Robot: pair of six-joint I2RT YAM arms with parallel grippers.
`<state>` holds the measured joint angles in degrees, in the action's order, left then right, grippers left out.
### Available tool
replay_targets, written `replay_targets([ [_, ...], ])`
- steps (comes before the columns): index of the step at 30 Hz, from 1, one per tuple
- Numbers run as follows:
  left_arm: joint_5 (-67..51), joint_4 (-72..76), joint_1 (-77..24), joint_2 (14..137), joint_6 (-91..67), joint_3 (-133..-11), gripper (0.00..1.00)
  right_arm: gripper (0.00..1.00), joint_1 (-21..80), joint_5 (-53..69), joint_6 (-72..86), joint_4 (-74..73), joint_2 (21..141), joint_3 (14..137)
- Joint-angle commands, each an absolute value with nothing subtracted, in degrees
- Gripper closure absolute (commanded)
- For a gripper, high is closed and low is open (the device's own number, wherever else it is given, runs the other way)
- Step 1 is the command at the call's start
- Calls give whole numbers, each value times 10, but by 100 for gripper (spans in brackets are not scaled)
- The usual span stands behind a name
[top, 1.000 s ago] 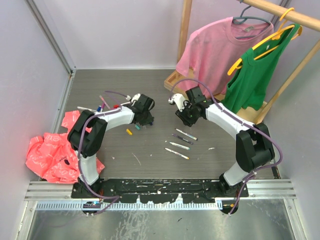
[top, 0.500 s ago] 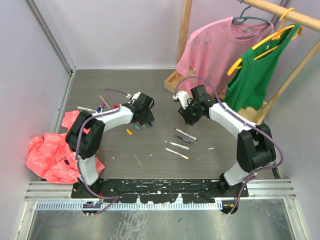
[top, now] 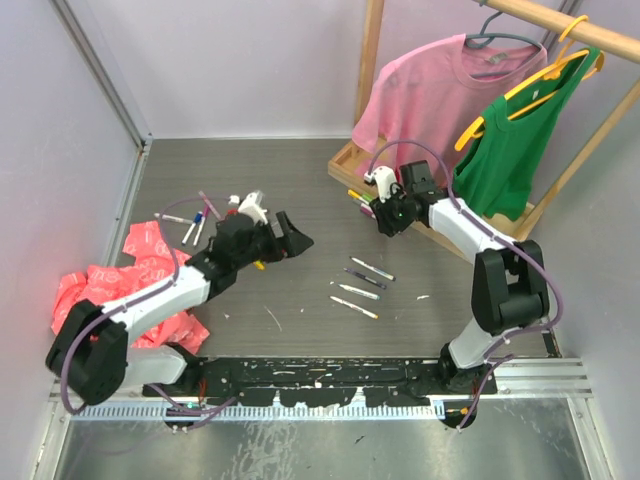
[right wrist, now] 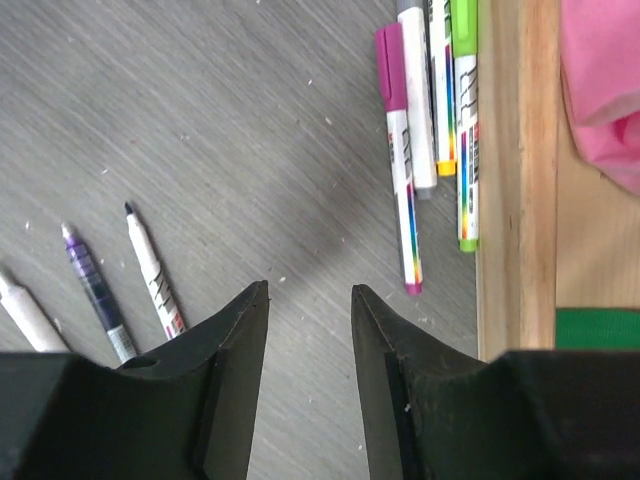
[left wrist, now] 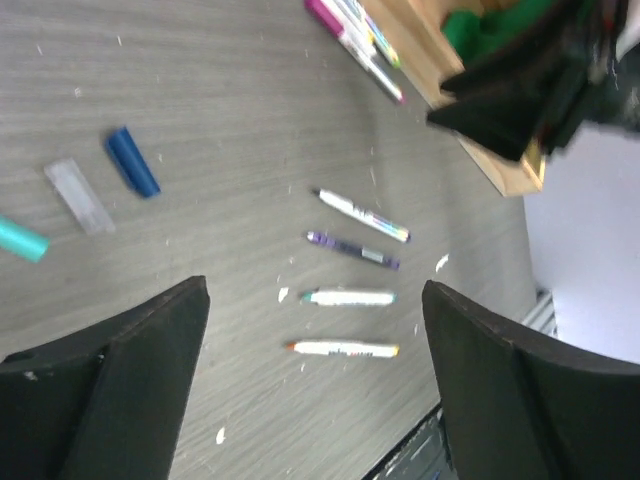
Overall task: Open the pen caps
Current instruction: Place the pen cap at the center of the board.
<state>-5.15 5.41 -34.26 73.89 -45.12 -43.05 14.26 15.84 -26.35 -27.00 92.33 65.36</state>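
Shifted since the last look: my left claw has drawn back and sprung wide, released and empty, over a small blue plastic pen cap and four uncapped pens, three white-barrelled and one purple, on the grey table, while my right claw has swung out to the wooden base rail of the clothes rack. Right claw: half-parted, holding nothing; four capped slim white pens, magenta cap nearest, lie just beyond its tips to the right, long axes parallel to the rail, so the right arm is much the nearer. Containers: one crumpled pink plastic bag, contents not visible.
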Motion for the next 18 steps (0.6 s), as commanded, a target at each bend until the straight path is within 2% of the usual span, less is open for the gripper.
replay_targets([
  [1, -137, 280, -334, 656, -443, -305, 1, 55, 145, 148, -256, -237, 966, 701],
  [5, -128, 350, -332, 590, -449, -221, 2, 56, 144, 120, -256, -235, 1008, 723],
  [18, -112, 299, -332, 476, -442, -150, 2, 61, 127, 79, -257, -233, 1084, 768],
])
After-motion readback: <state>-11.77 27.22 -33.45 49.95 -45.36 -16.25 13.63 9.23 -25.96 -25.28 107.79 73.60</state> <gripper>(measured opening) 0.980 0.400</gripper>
